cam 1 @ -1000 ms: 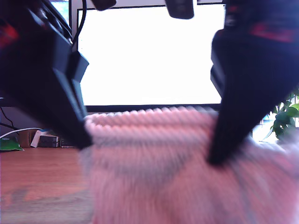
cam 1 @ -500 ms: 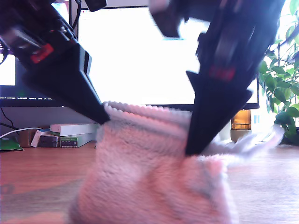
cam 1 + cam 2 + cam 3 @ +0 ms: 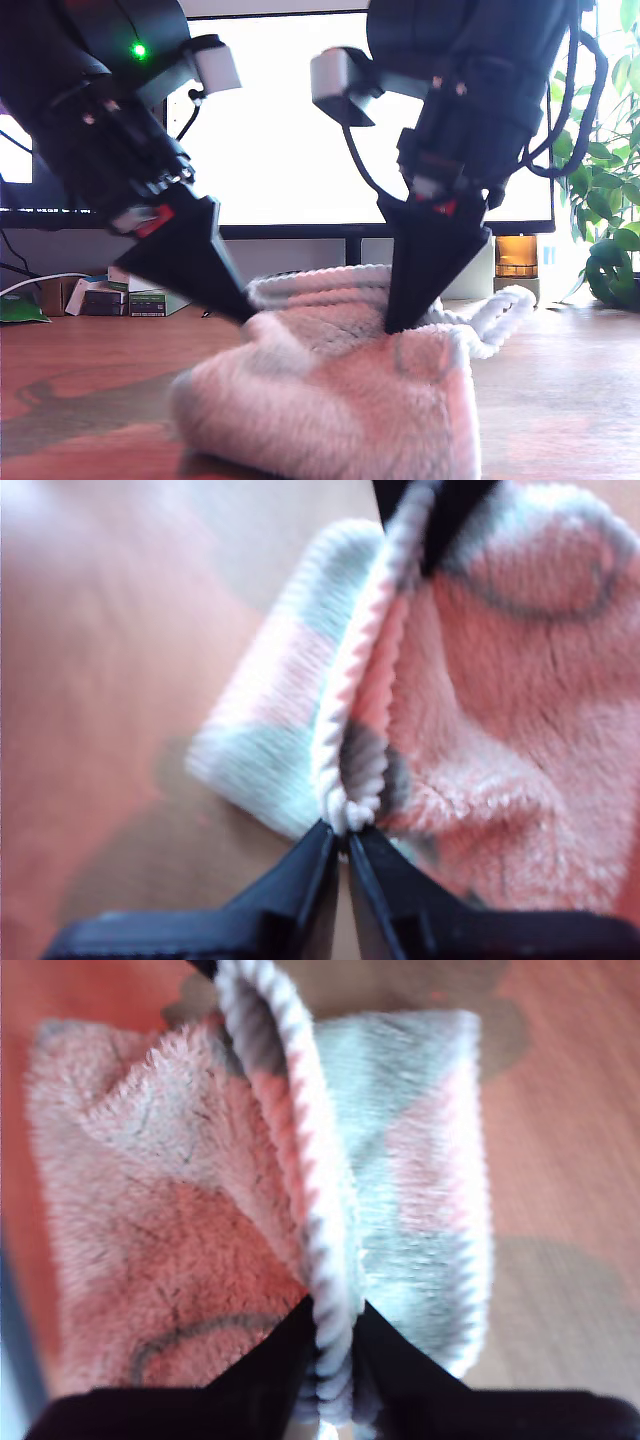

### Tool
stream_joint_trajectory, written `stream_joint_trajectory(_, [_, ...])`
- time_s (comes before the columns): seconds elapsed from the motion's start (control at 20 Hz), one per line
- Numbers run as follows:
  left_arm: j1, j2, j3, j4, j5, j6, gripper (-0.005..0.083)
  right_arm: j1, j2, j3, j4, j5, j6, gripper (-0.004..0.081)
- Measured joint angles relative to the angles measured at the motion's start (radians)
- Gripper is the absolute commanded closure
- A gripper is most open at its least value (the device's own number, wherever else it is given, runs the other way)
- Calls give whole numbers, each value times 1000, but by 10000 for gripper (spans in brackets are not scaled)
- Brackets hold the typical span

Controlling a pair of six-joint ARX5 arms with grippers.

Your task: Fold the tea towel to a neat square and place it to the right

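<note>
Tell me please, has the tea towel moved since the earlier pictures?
Yes. The tea towel has come down: its corded top edge sat near the monitor's lower bezel, and now lies clearly below it, near the table.

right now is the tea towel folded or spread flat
Folded, not flat: the tea towel is doubled over on the table, its corded edge pinched by my first gripper and my second gripper.

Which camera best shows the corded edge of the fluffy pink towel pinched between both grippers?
The second wrist view: the corded edge runs lengthwise, sharp, into my second gripper. The first wrist view shows it blurrier at my first gripper; the exterior view shows only a side-on strip.
</note>
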Motion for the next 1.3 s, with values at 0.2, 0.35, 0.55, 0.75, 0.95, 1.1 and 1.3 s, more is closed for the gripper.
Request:
stream_joint_trajectory(0.2, [34,6,0,26,3,20,797,-17,63,0,64,-2,0,780])
stream_joint_trajectory(0.35, [55,16,0,24,7,23,789,-16,76,0,87,-1,0,780])
stream_joint_trajectory(0.55, [58,16,0,37,6,23,637,-16,80,2,92,39,0,708])
stream_joint_trajectory(0.75, [69,16,0,55,-1,23,625,-21,81,2,95,48,0,534])
stream_joint_trajectory(0.95, [69,16,0,68,-1,23,625,-22,81,2,123,55,0,429])
stream_joint_trajectory(1.1, [69,16,0,68,-1,23,631,-22,81,4,129,121,24,408])
stream_joint_trajectory(1.3, [69,16,0,66,-5,23,797,-23,85,92,51,176,51,425])
